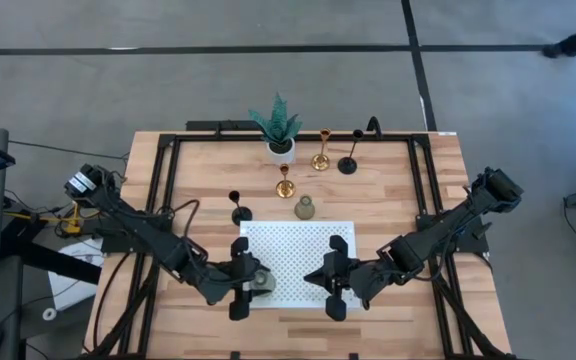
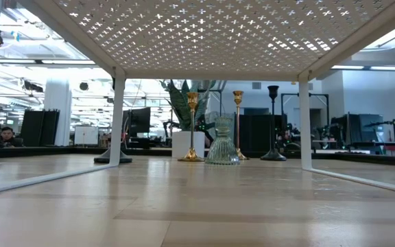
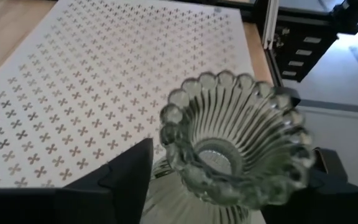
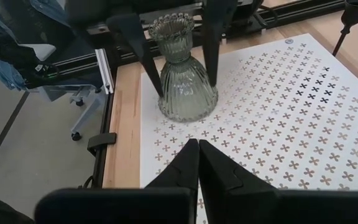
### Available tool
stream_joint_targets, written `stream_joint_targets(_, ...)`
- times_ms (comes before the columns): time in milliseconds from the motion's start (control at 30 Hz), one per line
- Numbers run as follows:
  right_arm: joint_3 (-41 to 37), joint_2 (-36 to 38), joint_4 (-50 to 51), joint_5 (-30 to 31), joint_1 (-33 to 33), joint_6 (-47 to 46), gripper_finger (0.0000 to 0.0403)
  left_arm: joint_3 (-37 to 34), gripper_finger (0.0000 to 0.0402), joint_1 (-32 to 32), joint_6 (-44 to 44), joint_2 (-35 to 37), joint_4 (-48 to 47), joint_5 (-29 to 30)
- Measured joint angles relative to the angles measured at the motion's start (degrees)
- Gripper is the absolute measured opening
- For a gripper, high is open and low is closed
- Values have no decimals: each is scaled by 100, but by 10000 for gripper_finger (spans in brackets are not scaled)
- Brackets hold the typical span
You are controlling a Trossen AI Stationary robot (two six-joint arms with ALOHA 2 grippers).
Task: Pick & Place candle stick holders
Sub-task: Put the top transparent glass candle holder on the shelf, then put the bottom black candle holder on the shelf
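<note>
A grey-green ribbed glass candle stick holder (image 4: 185,74) stands upright on its bell base near the left near corner of a white perforated platform (image 1: 303,240). My left gripper (image 3: 225,180) is open, one finger on each side of this holder. My right gripper (image 4: 199,155) hovers shut over the platform's near right part, pointing at the holder. On the wood table behind the platform stand two gold holders (image 1: 322,150) (image 1: 285,182), two black ones (image 1: 350,155) (image 1: 240,207) and another grey-green one (image 1: 305,208). My left gripper comes at the holder slanting down from the table's left. Its fingers (image 4: 145,53) flank the holder's neck (image 4: 174,53) with a gap on each side. Whether the fingertips touch the bell body (image 4: 188,96) lower down, I cannot tell.
A green spiky plant in a white pot (image 1: 280,130) stands at the far middle of the table. A black frame (image 1: 168,180) runs around the table top. The low view looks under the raised platform (image 2: 204,34), which stands on white legs (image 2: 118,116).
</note>
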State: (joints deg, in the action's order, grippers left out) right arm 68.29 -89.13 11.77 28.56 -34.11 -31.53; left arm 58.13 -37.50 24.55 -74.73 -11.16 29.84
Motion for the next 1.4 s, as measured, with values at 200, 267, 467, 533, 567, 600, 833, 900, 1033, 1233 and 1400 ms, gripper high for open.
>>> stream_joint_targets(200,0,0,0,-2,0,0,0,-2,265,-11,-10,-3,-94,9)
stream_joint_targets(267,0,-1,0,-2,0,0,0,-2,267,-9,-15,-3,-96,11)
stream_joint_targets(467,0,-2,0,-2,0,0,0,-2,280,68,-28,-3,-94,15)
stream_joint_targets(533,0,-1,0,-1,0,1,0,-2,289,104,-28,-3,-86,20)
stream_joint_targets(567,0,-1,0,-2,0,0,0,-2,294,121,-28,-3,-83,22)
stream_joint_targets(600,0,-2,0,-1,0,0,0,-2,299,136,-28,-3,-81,26)
stream_joint_targets(833,0,-2,19,0,0,0,0,0,339,164,-27,2,-53,-7)
stream_joint_targets(900,0,-1,24,-1,0,0,0,0,349,164,-26,3,-48,-166)
stream_joint_targets(1033,0,0,24,-1,8,1,0,0,366,164,-16,3,-46,-350)
stream_joint_targets(1233,0,-2,24,0,11,0,0,7,381,164,-191,6,-43,-424)
stream_joint_targets(1400,0,0,24,0,11,0,0,9,390,164,-329,10,-42,-423)
